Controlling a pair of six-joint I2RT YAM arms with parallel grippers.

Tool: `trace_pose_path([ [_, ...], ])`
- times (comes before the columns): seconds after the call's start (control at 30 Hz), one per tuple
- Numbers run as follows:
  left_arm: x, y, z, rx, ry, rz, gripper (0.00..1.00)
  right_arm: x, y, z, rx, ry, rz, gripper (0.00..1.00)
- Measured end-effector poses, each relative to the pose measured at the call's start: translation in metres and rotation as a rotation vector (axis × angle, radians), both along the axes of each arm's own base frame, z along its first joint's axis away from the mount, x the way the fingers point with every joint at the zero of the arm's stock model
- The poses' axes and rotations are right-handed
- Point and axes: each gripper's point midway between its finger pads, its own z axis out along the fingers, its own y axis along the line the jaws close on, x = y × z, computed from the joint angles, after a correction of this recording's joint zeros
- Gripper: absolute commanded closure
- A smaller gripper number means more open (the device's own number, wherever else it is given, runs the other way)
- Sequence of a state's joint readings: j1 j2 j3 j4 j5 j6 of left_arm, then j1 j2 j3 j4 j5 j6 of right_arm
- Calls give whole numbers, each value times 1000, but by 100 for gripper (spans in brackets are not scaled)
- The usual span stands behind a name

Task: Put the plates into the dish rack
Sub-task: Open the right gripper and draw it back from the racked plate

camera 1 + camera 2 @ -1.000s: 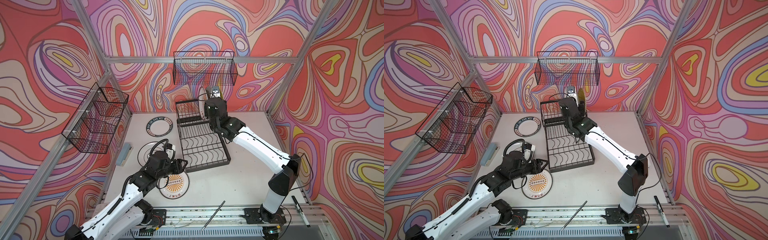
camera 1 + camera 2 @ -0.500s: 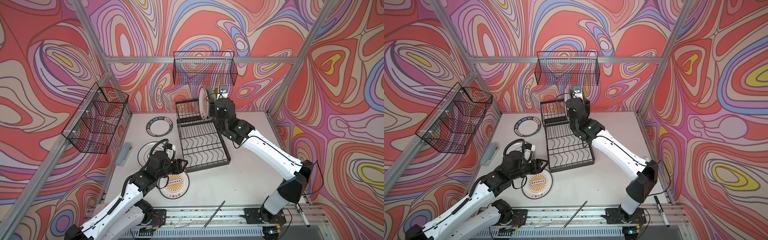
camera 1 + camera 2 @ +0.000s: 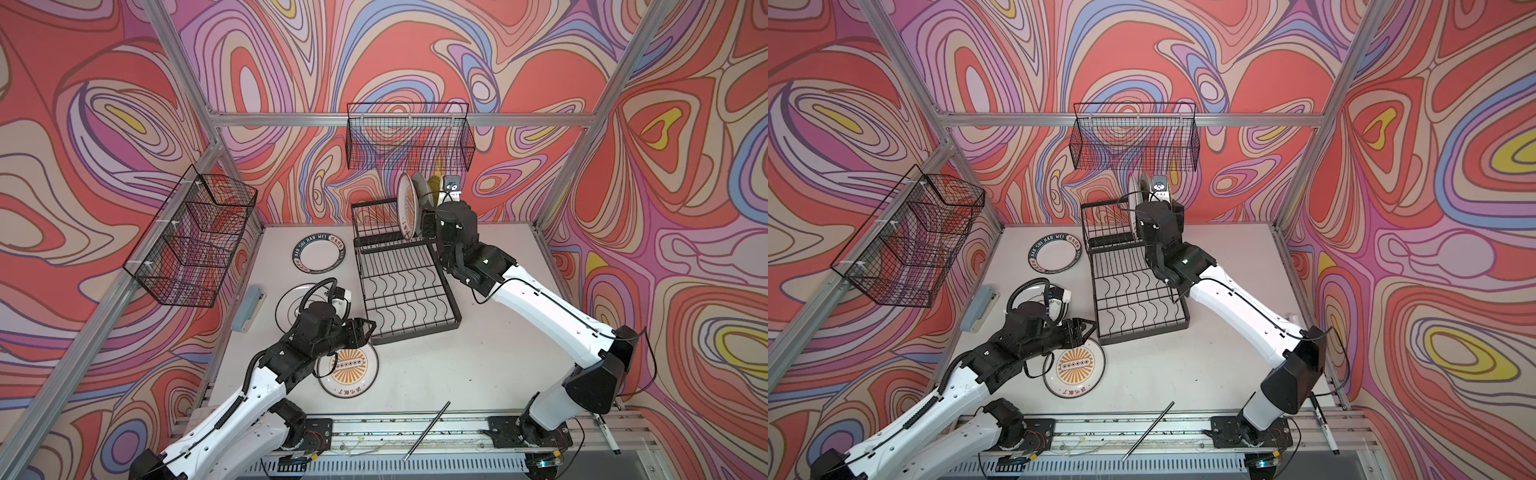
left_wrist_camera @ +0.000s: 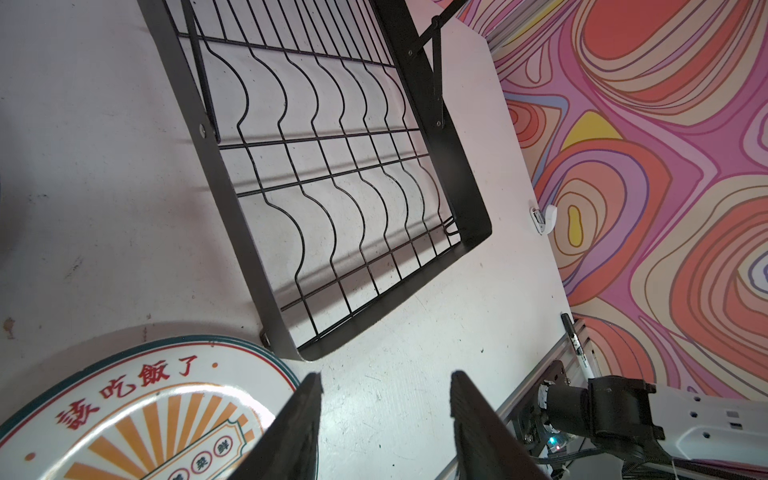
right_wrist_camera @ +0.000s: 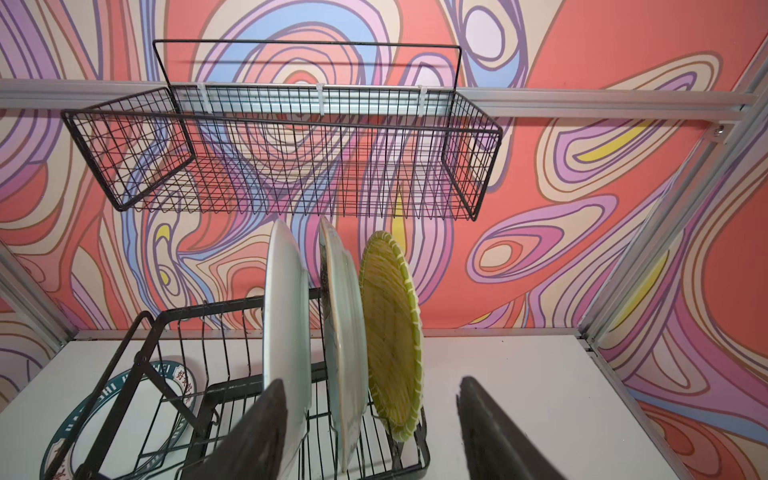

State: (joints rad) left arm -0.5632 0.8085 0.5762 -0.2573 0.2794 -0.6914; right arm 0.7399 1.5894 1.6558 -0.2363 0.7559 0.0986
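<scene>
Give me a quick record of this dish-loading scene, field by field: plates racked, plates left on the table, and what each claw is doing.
Racked upright, upper tier of dish rack: sunburst plate, pale green plate, yellow plate
Flat on table: lettered-rim plate, dark-ringed plate partly under the left arm, second sunburst plate
Left claw: open, empty, by the second sunburst plate's rim
Right claw: open, empty, facing the racked plates
</scene>
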Motion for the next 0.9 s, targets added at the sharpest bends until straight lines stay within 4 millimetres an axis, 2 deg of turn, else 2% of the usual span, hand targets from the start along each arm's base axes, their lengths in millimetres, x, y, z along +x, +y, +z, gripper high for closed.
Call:
trace_pose_path([
  [0.53,4,3,-8,36,12,15,47,-15,-3,-35,-9,36,61,28],
  [0.9,6,9,-14,80,19,35,47,-24,1,-83,-7,124,110,28],
])
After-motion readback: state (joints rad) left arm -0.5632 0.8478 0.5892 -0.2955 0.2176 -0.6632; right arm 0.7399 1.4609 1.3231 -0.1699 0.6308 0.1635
